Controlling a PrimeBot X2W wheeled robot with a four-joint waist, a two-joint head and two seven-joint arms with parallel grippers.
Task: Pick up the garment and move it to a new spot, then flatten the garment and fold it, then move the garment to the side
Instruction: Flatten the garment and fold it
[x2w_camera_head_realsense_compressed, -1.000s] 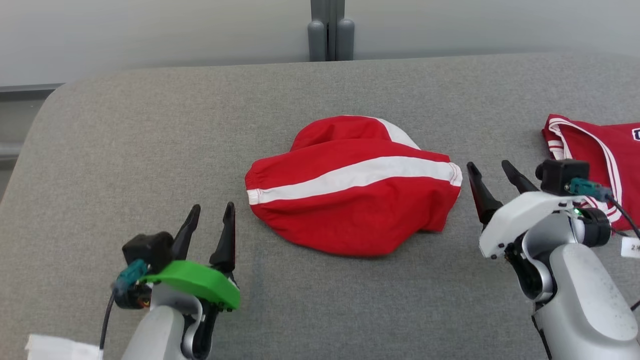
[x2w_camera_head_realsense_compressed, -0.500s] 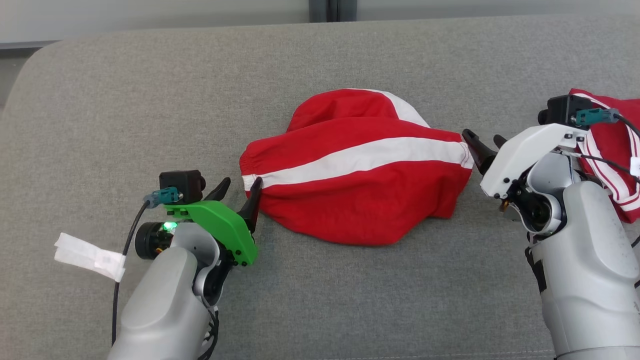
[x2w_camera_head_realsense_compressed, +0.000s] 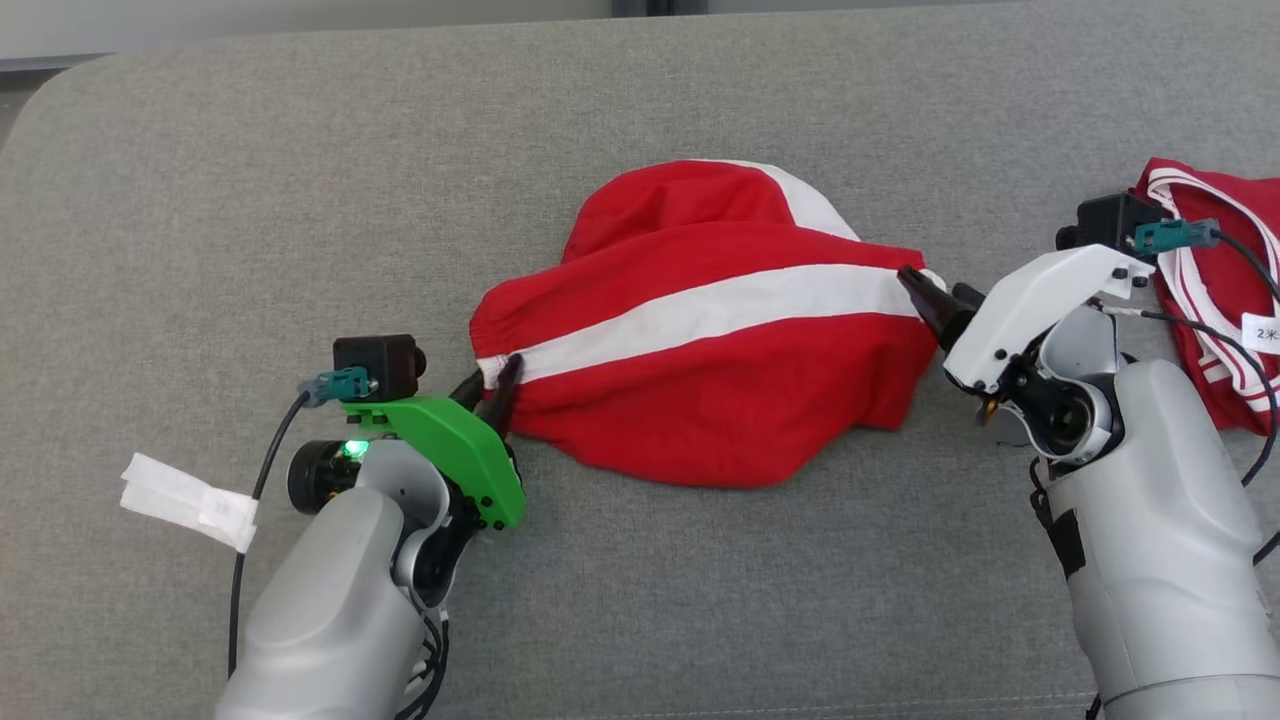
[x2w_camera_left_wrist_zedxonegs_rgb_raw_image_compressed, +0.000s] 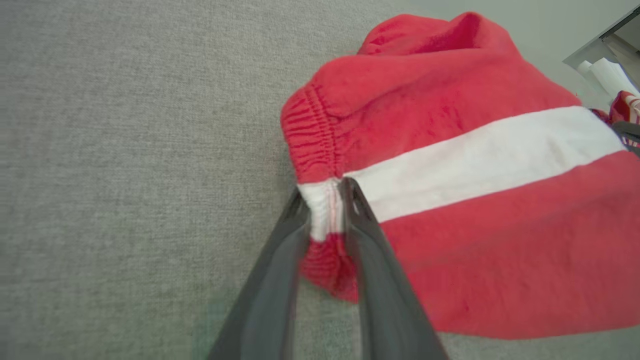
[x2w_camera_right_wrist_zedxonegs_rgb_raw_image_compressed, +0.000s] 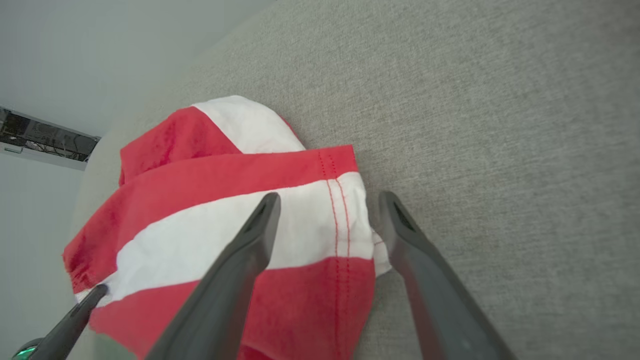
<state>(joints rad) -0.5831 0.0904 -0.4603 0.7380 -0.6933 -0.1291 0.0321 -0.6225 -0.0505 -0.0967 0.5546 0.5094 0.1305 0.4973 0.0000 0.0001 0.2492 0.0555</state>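
Head view: two red garments were counted on the grey worktop (x2w_camera_head_realsense_compressed: 300, 150). The garment (x2w_camera_head_realsense_compressed: 700, 330) for the task, red with one white stripe, was left bunched in the middle. The second red garment (x2w_camera_head_realsense_compressed: 1215, 290) was cut off by the right edge and partly hidden by the right arm. Two grippers were seen, the left gripper (x2w_camera_head_realsense_compressed: 495, 375) at the garment's left end and the right gripper (x2w_camera_head_realsense_compressed: 935, 295) at its right end. One white tag (x2w_camera_head_realsense_compressed: 185, 500) was hung off the left arm's cable.

Left wrist view: both fingers (x2w_camera_left_wrist_zedxonegs_rgb_raw_image_compressed: 370, 250) were clamped on the garment's elastic band, right where the white stripe ends.

Right wrist view: the two fingers were held apart with nothing gripped and the stitched hem was straddled, one finger over the stripe and one over bare worktop. One left finger (x2w_camera_right_wrist_zedxonegs_rgb_raw_image_compressed: 85, 300) was seen at the bottom left, mostly cut off.
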